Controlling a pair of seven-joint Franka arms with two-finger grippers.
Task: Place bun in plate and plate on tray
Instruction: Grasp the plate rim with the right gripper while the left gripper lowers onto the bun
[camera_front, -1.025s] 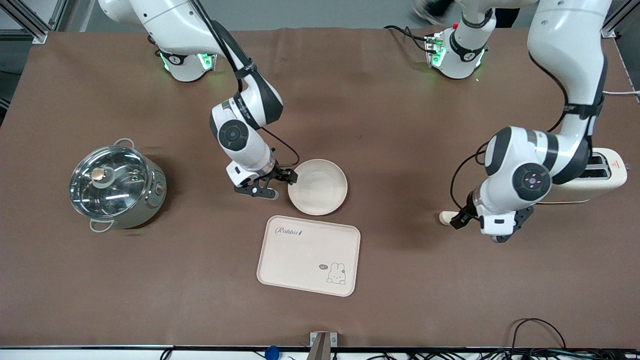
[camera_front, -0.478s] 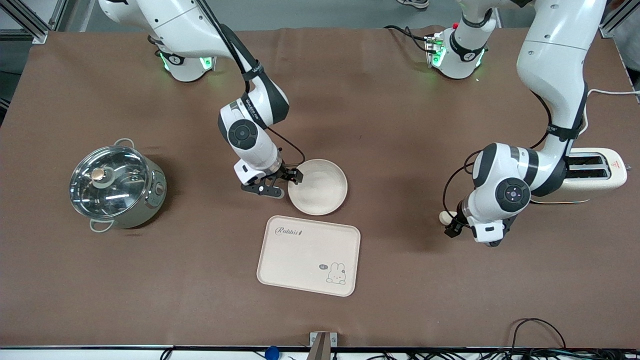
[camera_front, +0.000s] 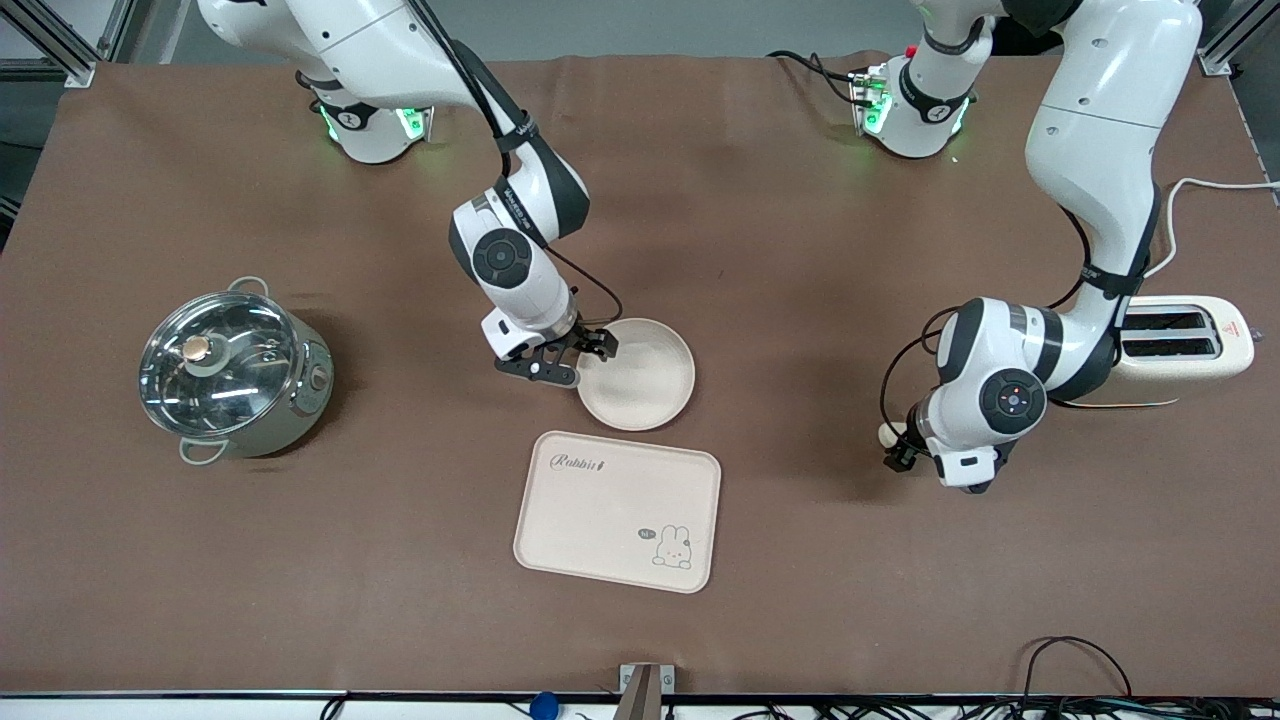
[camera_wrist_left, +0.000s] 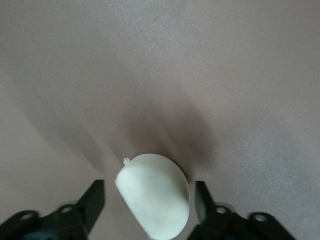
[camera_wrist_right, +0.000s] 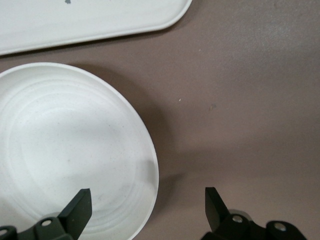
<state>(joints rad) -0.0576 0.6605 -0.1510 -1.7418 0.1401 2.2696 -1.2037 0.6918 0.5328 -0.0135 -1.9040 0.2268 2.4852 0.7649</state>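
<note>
A steel pot with a glass lid and brass knob (camera_front: 231, 372) stands toward the right arm's end of the brown tablecloth (camera_front: 800, 250). A cream two-slot toaster (camera_front: 1185, 347) (white cord trailing) sits toward the left arm's end.

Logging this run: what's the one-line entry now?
left gripper: around bun | right gripper: open at plate rim | tray: bare

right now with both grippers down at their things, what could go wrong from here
The bun sits between the left gripper's fingers with gaps at both sides; it is rounded and could roll or squirt out as they close. The right gripper, open, straddles the plate's rim; the shallow rim may slip or the plate tip when lifted. The tray lies close, so a dragged plate might nudge it.
</note>
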